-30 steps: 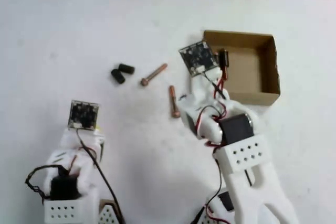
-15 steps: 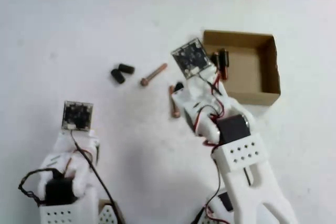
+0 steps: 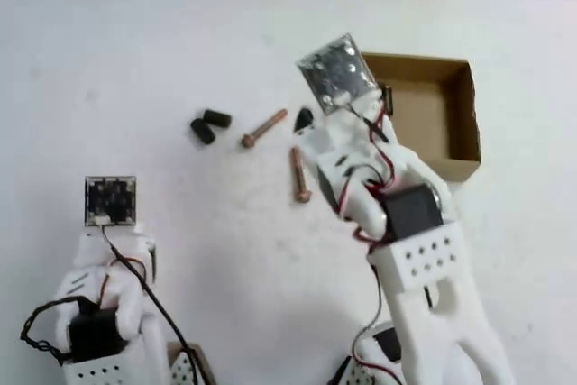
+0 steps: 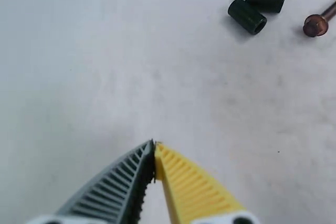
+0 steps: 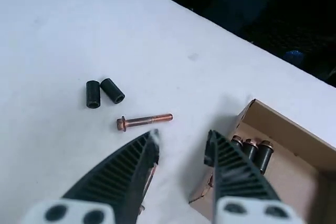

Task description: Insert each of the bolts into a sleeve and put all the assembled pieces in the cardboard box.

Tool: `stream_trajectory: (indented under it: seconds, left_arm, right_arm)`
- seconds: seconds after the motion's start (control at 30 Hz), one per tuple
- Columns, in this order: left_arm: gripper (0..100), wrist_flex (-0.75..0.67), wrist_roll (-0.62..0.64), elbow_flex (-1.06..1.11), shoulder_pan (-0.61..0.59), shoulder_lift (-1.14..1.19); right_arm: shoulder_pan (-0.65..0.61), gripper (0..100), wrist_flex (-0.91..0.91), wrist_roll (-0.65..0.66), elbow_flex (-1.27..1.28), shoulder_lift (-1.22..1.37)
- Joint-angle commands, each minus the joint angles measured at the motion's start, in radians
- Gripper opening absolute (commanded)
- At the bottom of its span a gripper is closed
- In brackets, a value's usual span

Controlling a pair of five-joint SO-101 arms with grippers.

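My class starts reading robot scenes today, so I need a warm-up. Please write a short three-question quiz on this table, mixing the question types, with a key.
1. True or false: the left gripper is shut with nothing in it.
2. How many bare bolts lie on the table? A one, B two, C five.
3. Fill in: the right gripper hangs open, and the assembled pieces sit in the ___.

Key: 1 true; 2 B; 3 cardboard box.
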Motion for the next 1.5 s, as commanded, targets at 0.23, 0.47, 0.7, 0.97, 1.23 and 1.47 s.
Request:
stream_trajectory:
  seconds: [0.23,0.47,0.7,0.97,1.23,1.47]
  left_arm:
    - [2,0.008,-0.009,-0.049,-0.044,-0.005]
    - [2,0.026,-0.009,-0.049,-0.097,-0.005]
    - [2,0.026,-0.009,-0.048,-0.097,-0.005]
    - [2,0.0,-0.009,-0.015,-0.097,-0.005]
    - [2,-0.049,-0.009,0.021,-0.097,-0.005]
    - [2,-0.049,-0.009,0.021,-0.097,-0.005]
  right_arm:
    - [-0.124,13.7,0.044,0.006,-0.298,0.32]
    - [-0.182,13.8,0.044,0.006,-0.431,0.585]
    - [-0.217,14.0,0.14,0.008,-0.663,0.816]
    - [-0.223,14.0,0.252,0.009,-0.971,1.072]
    - [-0.223,14.1,0.274,0.012,-1.143,1.283]
    - [-0.243,14.1,0.275,0.015,-1.269,1.422]
